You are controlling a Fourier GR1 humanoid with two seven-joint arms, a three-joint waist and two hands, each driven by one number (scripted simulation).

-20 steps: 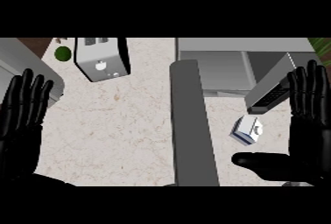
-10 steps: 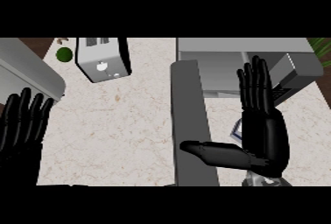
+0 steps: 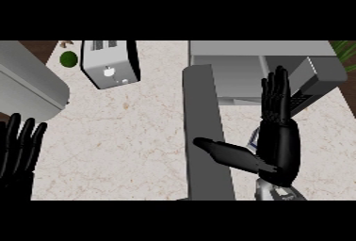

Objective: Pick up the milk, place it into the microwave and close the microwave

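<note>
Reaching for milk (image 3: 254,140), right hand (image 3: 279,141) was spread above it, not yet grasped; next needed fingers curling round it.

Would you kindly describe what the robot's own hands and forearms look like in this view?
Both the right hand and the left hand are glossy black all over, with long, slim, segmented fingers and a thick tapering thumb on the right one. A short stretch of grey metallic forearm shows below the right hand. No cables, markings or sleeves are visible.

Right robot hand (image 3: 279,141) mostly hides the milk (image 3: 255,139).
</note>
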